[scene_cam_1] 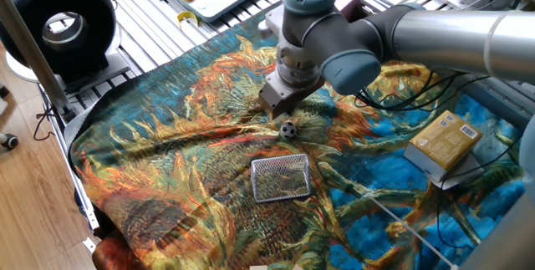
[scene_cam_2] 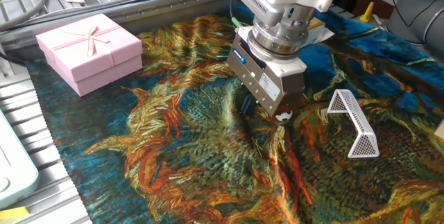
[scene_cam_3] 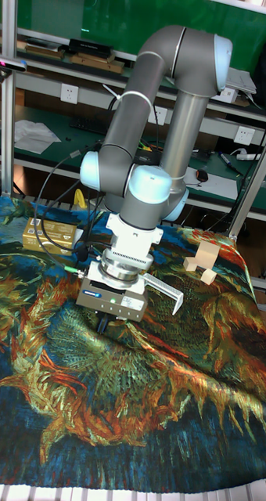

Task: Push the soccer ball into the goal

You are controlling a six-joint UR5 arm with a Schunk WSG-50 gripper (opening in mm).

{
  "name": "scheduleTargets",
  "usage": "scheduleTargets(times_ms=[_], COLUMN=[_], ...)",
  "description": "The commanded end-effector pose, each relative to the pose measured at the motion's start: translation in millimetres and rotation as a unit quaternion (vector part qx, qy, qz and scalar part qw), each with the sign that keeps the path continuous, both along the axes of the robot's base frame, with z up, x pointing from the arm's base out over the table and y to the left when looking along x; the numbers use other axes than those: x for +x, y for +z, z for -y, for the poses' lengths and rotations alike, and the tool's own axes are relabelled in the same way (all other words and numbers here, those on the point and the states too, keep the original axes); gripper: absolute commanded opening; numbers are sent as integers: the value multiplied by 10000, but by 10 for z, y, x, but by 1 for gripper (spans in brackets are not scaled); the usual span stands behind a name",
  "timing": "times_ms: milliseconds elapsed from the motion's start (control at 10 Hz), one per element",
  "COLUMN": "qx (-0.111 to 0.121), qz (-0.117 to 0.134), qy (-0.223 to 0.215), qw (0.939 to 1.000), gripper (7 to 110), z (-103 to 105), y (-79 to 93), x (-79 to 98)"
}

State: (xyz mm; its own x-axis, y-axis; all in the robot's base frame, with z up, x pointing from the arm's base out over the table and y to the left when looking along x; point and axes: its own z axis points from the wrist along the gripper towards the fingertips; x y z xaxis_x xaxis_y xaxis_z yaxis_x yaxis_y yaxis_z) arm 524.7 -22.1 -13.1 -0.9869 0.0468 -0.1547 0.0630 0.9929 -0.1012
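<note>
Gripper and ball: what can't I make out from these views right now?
- Gripper fingertips: dark and small in every view; open or shut unclear.
- Contact with the soccer ball: too small to tell in either side view.
- Ball in the tall view: hidden behind the gripper body.
- Goal: partly hidden by the gripper in the tall view.

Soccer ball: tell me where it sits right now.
In one fixed view the soccer ball lies on the patterned cloth, just below the gripper and short of the mesh goal.
</note>
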Motion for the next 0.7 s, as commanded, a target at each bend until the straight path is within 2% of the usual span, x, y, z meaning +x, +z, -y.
scheduleTargets(times_ms=[0, 200, 300, 400, 600], qx=[146, 168, 88, -57, 13], qz=[-15, -59, -17, 220, 234], qy=[51, 108, 135, 141, 88], qw=[9999, 9998, 9999, 9996, 9997], gripper=[7, 7, 7, 7, 7], z=[-58, -73, -36, 33, 3], y=[3, -1, 6, 33, 31], x=[6, -13, 9, 127, 131])
